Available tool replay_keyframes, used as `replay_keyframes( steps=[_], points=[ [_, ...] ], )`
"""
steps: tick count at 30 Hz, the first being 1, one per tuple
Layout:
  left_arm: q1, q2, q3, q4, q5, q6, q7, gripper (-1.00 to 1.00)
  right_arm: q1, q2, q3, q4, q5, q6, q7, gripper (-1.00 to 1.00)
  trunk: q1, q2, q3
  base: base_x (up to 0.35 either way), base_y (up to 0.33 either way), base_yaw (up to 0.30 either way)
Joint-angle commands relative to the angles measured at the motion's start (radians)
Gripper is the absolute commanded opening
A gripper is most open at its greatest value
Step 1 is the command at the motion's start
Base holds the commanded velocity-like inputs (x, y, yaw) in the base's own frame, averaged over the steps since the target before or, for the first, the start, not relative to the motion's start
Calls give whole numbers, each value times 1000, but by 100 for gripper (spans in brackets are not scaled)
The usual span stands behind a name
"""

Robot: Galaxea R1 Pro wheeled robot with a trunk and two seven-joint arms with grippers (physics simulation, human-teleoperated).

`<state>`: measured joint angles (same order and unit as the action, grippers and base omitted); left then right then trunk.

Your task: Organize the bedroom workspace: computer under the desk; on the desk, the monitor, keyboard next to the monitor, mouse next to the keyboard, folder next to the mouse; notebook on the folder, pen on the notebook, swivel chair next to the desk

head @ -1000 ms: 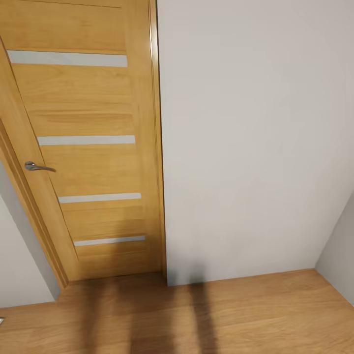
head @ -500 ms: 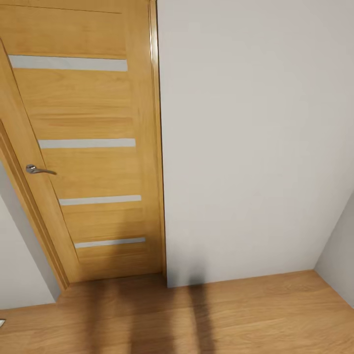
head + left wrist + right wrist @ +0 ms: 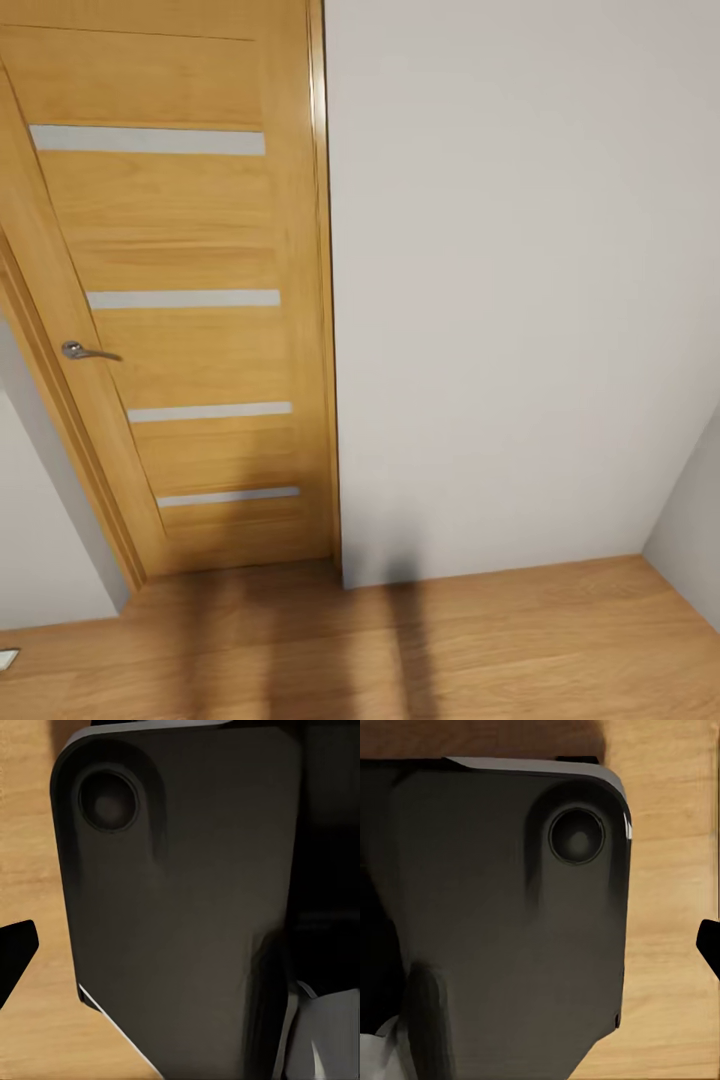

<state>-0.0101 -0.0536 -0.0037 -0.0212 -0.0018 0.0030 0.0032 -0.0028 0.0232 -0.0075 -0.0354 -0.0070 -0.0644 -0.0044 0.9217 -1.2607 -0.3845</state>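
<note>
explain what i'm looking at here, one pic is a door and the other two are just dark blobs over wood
This is a simulated wheeled robot with two arms, steered remotely by a person. The door picture comes from a camera on its head, looking forward and down. It shows a wooden door with pale horizontal strips and a silver handle, a plain grey-white wall beside it, and a wood floor with soft shadows.

The other two pictures come from cameras near each arm's gripper. In each, a dark rounded panel, probably part of the robot's own body, sits close to the lens, with wood floor behind it. I cannot tell whether the grippers are open or shut, and nothing can be seen held. The robot seems to be on its way; no desk things are in sight.
</note>
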Motion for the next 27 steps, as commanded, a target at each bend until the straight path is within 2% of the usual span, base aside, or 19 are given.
replay_keyframes(
  steps=[1,4,6,8,13,19,22,25,27],
  points=[
    [0,0,0,0,0,0,1,100,0,0,-1,1,-1,-20,-1,100,-4,7,2,0,0,173],
    [0,0,2,0,2,0,2,100,0,0,-1,2,-2,-113,0,100,-15,28,12,0,0,222],
    [-1,0,4,0,3,-1,2,100,0,1,-2,6,-4,-214,0,100,-23,42,18,0,0,250],
    [-1,0,4,0,4,-1,3,100,0,1,-3,8,-6,-270,0,100,-31,56,24,0,0,264],
    [-1,-2,1,-16,5,-1,2,100,0,4,-11,-11,-6,-341,0,100,-50,91,40,0,0,277],
    [0,-1,0,-140,5,-4,1,100,0,7,-15,-167,-6,-436,-2,100,-73,133,59,0,0,285],
    [-1,0,-1,-259,5,-4,4,100,-1,14,-17,-255,-6,-504,-4,100,-84,154,69,0,0,290],
    [-1,3,0,-363,9,-5,4,100,-15,27,-18,-290,-6,-533,-5,100,-96,175,78,0,0,292],
    [-1,4,1,-388,17,-6,3,100,-45,32,-18,-287,-4,-540,-5,100,-104,189,84,0,0,292]
  ],
)
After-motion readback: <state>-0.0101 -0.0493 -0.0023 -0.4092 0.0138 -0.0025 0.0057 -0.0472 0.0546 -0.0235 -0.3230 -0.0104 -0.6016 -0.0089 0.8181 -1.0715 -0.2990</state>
